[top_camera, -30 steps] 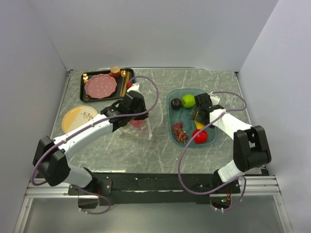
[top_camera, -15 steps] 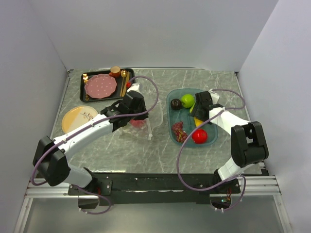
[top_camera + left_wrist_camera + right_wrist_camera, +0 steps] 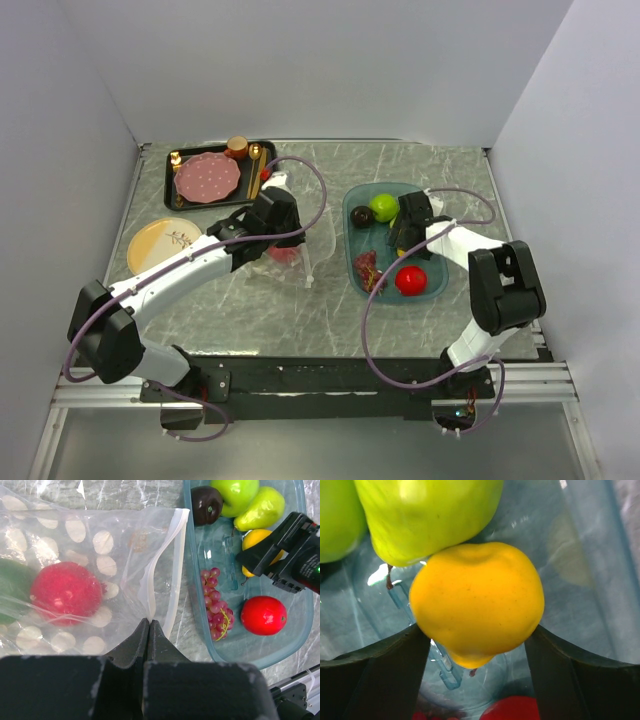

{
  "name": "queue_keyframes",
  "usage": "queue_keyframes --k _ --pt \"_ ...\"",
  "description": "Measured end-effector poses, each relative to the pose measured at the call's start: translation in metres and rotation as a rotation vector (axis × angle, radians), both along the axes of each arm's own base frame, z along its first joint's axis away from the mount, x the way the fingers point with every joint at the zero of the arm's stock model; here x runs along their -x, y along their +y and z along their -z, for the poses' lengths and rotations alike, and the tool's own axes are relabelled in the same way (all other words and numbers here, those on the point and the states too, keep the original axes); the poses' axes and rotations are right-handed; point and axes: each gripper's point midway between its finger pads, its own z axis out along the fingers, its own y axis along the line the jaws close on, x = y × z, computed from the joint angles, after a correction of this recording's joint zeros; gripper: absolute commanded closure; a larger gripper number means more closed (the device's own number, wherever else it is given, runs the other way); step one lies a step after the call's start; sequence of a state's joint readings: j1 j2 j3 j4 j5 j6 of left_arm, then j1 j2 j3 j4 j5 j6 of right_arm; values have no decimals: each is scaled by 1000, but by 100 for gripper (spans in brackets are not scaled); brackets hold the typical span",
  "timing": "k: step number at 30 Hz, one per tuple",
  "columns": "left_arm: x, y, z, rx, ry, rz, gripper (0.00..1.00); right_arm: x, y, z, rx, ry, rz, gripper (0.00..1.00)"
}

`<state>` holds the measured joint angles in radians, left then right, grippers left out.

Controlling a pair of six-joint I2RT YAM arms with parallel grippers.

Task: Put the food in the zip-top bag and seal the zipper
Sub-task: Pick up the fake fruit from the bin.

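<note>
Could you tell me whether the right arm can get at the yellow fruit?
Probably yes: the right gripper flanks the yellow fruit on both sides, apparently touching; a green pear abuts it.

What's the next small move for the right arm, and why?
Probably squeeze the right gripper firmly onto the yellow fruit. Its fingers flank the fruit, at or near contact, though a firm grip isn't clear, and the fruit lies in the tray. The left gripper is shut on the edge of the bag, a red fruit already inside.
</note>
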<state>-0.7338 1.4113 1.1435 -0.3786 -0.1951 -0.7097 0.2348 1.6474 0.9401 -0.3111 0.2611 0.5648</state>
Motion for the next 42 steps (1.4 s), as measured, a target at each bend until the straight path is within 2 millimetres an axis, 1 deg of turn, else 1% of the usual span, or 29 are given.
queue_keyframes --k 1,3,4,6,12,19,24,29,31,33,35,38,42 --pt "0 0 0 -1 0 0 99 1 0 2 0 9 -3 25" --pt "0 0 0 -1 -1 1 99 3 1 6 -3 25 -8 19" --pt "0 0 0 -1 -1 1 99 3 2 7 -5 27 -8 13" --pt "0 0 0 -2 0 1 99 3 1 6 -1 25 -9 10" --pt "0 0 1 -2 0 1 99 3 0 5 7 20 -8 6" --pt "0 0 0 -1 0 1 99 -1 -7 -1 45 5 -10 6" --pt "1 -1 0 1 3 7 99 -7 -10 -11 69 -22 -13 5" --pt "1 -1 1 0 5 7 99 -25 -7 -25 72 -60 -22 8" --pt "2 0 2 -1 6 7 99 -32 -5 -26 70 -64 -23 11" --pt "1 0 2 -1 6 7 99 -32 -3 -22 62 -54 -31 12" --pt "1 0 2 -1 6 7 99 -28 -2 -17 58 -40 -37 12" --pt "2 0 3 -2 6 7 99 -27 -2 -16 56 -36 -39 13" --pt "2 0 3 -2 6 7 99 -24 0 -17 48 -36 -53 30"
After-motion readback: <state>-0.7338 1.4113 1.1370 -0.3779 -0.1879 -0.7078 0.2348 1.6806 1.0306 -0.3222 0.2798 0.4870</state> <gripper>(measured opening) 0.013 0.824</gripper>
